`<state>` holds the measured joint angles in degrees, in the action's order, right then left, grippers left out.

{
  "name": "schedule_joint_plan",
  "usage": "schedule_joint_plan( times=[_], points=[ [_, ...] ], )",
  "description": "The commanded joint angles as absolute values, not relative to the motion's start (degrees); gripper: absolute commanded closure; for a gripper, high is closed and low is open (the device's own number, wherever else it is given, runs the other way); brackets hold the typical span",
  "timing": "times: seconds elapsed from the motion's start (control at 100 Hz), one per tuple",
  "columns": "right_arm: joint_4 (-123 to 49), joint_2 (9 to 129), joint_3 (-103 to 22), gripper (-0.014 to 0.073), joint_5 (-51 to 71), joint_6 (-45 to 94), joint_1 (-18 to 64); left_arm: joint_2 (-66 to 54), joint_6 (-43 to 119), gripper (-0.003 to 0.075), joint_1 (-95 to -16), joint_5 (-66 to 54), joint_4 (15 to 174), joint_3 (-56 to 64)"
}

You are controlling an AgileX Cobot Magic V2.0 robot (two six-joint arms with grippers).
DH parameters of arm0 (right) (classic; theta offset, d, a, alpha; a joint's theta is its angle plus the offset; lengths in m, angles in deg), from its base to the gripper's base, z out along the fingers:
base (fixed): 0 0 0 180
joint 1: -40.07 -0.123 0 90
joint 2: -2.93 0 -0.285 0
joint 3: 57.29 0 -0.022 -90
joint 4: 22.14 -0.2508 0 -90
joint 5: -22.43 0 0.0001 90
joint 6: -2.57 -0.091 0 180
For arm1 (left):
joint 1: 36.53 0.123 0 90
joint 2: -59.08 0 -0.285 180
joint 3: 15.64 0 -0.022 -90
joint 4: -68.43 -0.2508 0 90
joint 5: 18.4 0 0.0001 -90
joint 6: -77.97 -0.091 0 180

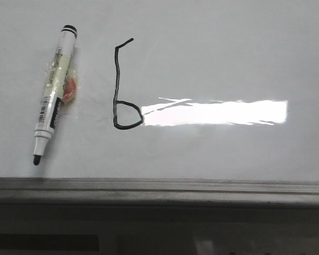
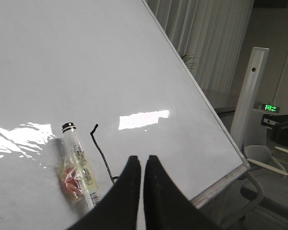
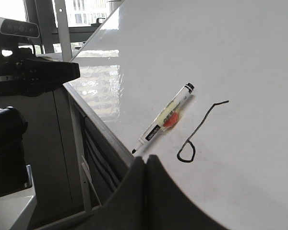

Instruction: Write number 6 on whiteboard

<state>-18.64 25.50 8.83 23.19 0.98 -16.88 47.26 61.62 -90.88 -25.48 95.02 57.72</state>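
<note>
The number 6 [image 1: 119, 87] is drawn in thin black line on the whiteboard [image 1: 212, 53], with a short top flick and a small closed loop at the bottom. It also shows in the left wrist view [image 2: 102, 153] and the right wrist view [image 3: 197, 132]. A white marker [image 1: 54, 95] with a black tip lies uncapped on the board left of the 6, an orange scrap beside it. My left gripper [image 2: 143, 159] is slightly open and empty, off the board surface. My right gripper [image 3: 147, 158] is shut and empty near the board's front edge. Neither gripper shows in the front view.
A bright rectangular glare [image 1: 215, 112] lies right of the 6's loop. The grey metal frame edge [image 1: 159, 187] runs along the front. A grey post with a green display [image 2: 271, 108] stands beyond the board's right side. Dark equipment [image 3: 29, 72] sits off its left side.
</note>
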Motion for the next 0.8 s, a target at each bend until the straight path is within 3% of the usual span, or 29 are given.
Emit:
schedule_joint_plan(
  times=[0.0,0.28,0.42,0.79],
  points=[
    [-18.08,25.90,7.38,0.0657,27.36,1.50,-16.88,46.82,61.48,0.0741,-90.83,-28.87,94.76,56.22],
    [-18.08,25.90,7.38,0.0657,27.36,1.50,-16.88,46.82,61.48,0.0741,-90.83,-29.17,94.16,57.11],
    [-18.08,25.90,7.38,0.0657,27.36,1.50,-16.88,46.82,61.48,0.0741,-89.38,-29.18,78.09,59.70],
    [-18.08,25.90,7.38,0.0657,27.36,1.50,-16.88,46.82,61.48,0.0741,-68.01,-29.42,77.85,61.97]
  ],
)
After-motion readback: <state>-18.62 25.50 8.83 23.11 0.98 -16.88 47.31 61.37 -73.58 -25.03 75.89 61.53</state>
